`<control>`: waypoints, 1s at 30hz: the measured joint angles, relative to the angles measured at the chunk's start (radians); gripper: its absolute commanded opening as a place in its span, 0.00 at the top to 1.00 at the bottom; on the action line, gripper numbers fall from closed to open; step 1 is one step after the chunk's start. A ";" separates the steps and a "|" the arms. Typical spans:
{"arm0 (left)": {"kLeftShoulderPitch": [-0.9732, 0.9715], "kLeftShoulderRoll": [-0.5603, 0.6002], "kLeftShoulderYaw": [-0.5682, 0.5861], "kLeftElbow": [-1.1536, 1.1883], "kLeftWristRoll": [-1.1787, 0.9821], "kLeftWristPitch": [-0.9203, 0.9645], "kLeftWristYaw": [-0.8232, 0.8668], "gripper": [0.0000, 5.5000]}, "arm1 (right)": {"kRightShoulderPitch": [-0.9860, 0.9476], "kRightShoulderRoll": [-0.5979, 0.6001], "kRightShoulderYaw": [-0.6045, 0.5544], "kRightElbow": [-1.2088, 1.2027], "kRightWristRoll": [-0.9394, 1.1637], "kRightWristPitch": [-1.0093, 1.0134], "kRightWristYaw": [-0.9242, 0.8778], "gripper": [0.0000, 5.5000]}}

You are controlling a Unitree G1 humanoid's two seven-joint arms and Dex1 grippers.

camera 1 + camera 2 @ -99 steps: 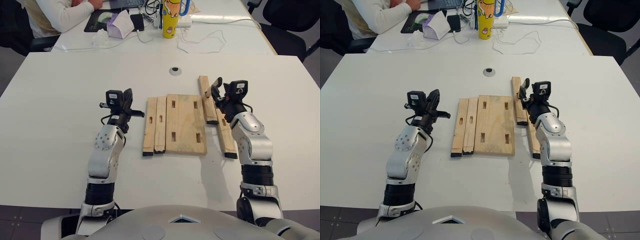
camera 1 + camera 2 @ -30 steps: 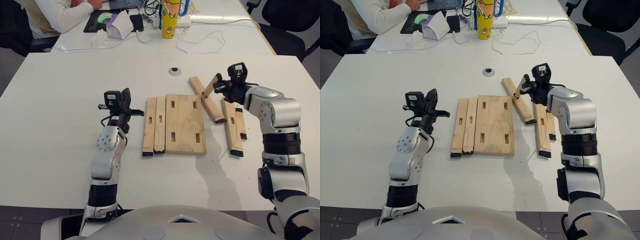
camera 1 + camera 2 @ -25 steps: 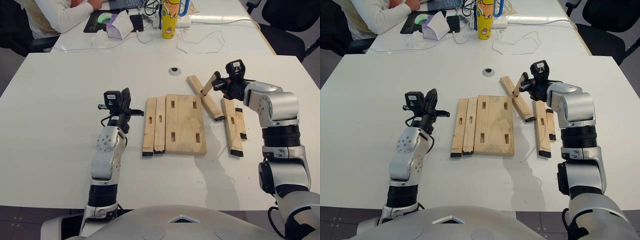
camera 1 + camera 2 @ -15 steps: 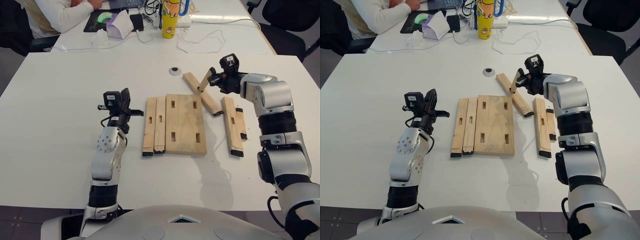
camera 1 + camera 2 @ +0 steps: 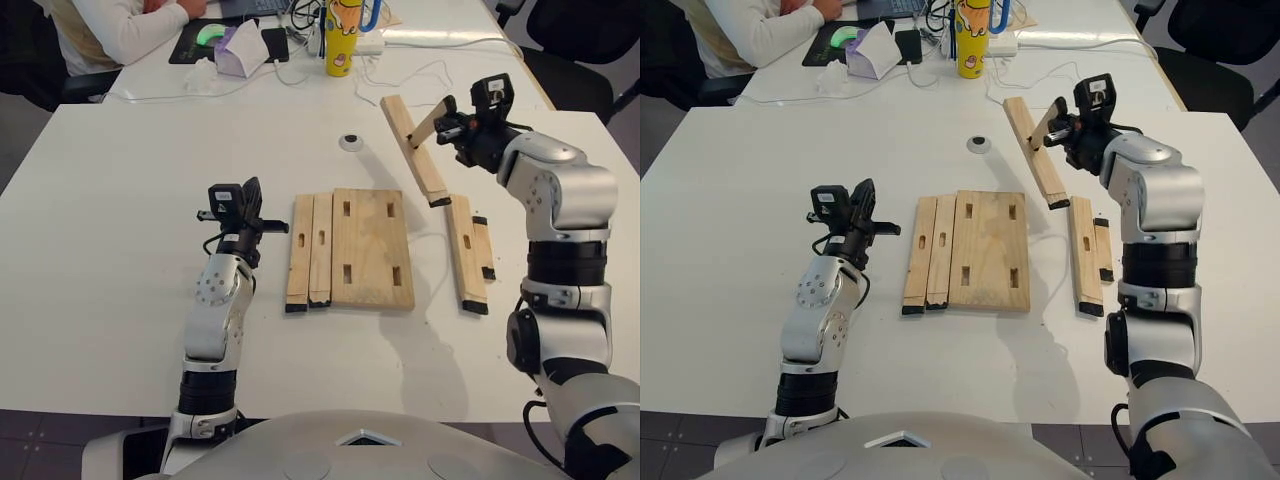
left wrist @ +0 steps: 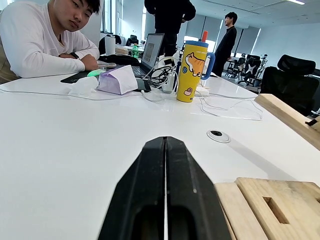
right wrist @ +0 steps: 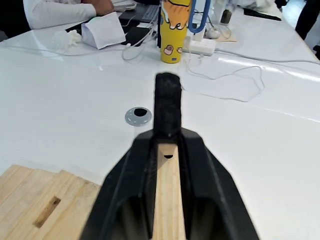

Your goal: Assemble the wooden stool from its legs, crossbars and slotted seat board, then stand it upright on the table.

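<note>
The slotted seat board lies flat at the table's middle. Two slotted wooden bars lie side by side against its left edge. On its right lie a long bar and a shorter one. My right gripper is shut on another wooden bar, held in the air, tilted, above the board's far right corner; the same bar runs between the fingers in the right wrist view. My left gripper rests shut and empty just left of the two bars, its fingers pressed together.
A round cable grommet sits in the table beyond the board. A yellow mug, a tissue box, cables and a person's sleeve are on the far desk. Bare table lies left and front.
My right gripper has lifted the wooden bar off the table, raising it up and away from me. The left arm, the board and the two bars on its left have stayed put; the long bar on its right has shifted right.
</note>
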 measured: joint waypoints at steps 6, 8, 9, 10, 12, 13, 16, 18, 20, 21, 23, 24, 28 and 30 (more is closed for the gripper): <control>0.055 0.005 0.011 -0.043 0.002 0.002 0.017 1.00 | 0.128 -0.048 -0.110 -0.330 0.093 0.447 -0.005 0.92; 0.087 -0.007 0.015 -0.079 0.014 -0.001 0.048 1.00 | 0.103 -0.146 -0.103 -0.354 0.162 0.551 0.050 0.92; 0.104 -0.019 0.018 -0.091 0.021 -0.009 0.070 1.00 | 0.084 -0.200 -0.084 -0.349 0.201 0.564 0.077 0.92; 0.114 -0.019 0.017 -0.098 0.026 -0.014 0.088 1.00 | 0.058 -0.243 -0.061 -0.342 0.233 0.565 0.099 0.92; 0.117 -0.019 0.015 -0.105 0.041 -0.033 0.122 1.00 | 0.025 -0.300 -0.012 -0.324 0.276 0.564 0.129 0.92; 0.118 -0.019 0.014 -0.107 0.042 -0.042 0.134 1.00 | 0.026 -0.315 0.010 -0.318 0.287 0.564 0.134 0.92; 0.148 -0.016 0.001 -0.110 0.042 -0.064 0.165 1.00 | 0.058 -0.348 0.049 -0.295 0.288 0.565 0.137 0.92; 0.155 -0.015 -0.002 -0.110 0.040 -0.068 0.176 1.00 | 0.064 -0.360 0.050 -0.292 0.287 0.563 0.135 0.92; 0.156 -0.014 -0.005 -0.110 0.039 -0.072 0.185 1.00 | 0.067 -0.361 0.048 -0.290 0.285 0.559 0.128 0.92; 0.158 -0.014 -0.006 -0.111 0.039 -0.075 0.188 1.00 | 0.067 -0.361 0.048 -0.288 0.285 0.559 0.127 0.92; 0.165 -0.013 -0.012 -0.111 0.038 -0.078 0.196 1.00 | 0.067 -0.361 0.050 -0.287 0.285 0.556 0.127 0.92; 0.168 -0.013 -0.015 -0.111 0.038 -0.078 0.199 1.00 | 0.067 -0.362 0.052 -0.287 0.285 0.555 0.127 0.92; 0.187 -0.012 -0.030 -0.111 0.038 -0.086 0.218 1.00 | 0.059 -0.374 0.079 -0.279 0.287 0.544 0.132 0.92; 0.191 -0.013 -0.038 -0.111 0.038 -0.089 0.225 1.00 | 0.058 -0.383 0.089 -0.272 0.287 0.534 0.138 0.92</control>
